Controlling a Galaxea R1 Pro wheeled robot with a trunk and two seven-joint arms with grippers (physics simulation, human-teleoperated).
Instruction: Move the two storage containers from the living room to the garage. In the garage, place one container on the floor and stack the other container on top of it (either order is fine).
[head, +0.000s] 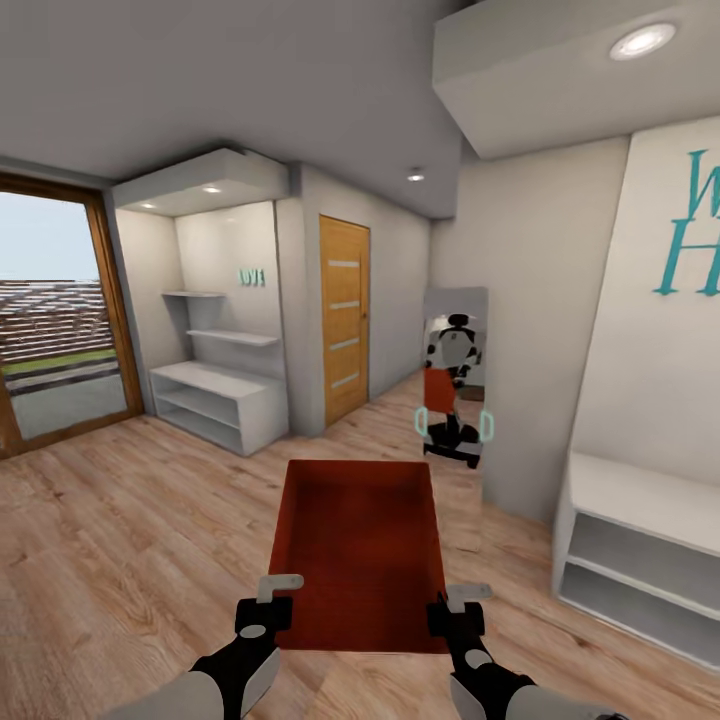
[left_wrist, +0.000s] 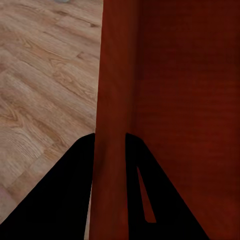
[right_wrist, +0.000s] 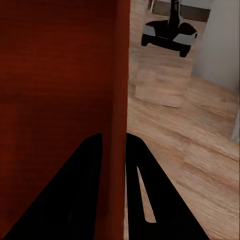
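Both grippers are closed on the one storage container (head: 360, 555) you are carrying: your left gripper (head: 268, 610) pinches its left side wall near the corner closest to you, your right gripper (head: 457, 615) pinches the right side wall at the matching spot. In each wrist view a thin red wall runs straight down between the two dark fingers (left_wrist: 65, 195), with no gap showing on either side of it.

The box hangs on end in front of the trunk, open top toward you, above the light wood plank floor (head: 120, 540). Its long axis points upward; in the mirror (head: 455, 385) leaning on the wall ahead to the right, your own reflection shows with the red box.

Neither arm is nearer; the load sits evenly between them, so turning the base will probably swing the far side widest. Mind the wooden door (head: 344, 318) ahead on the left and the white shelf unit (head: 640, 560) close on the right.
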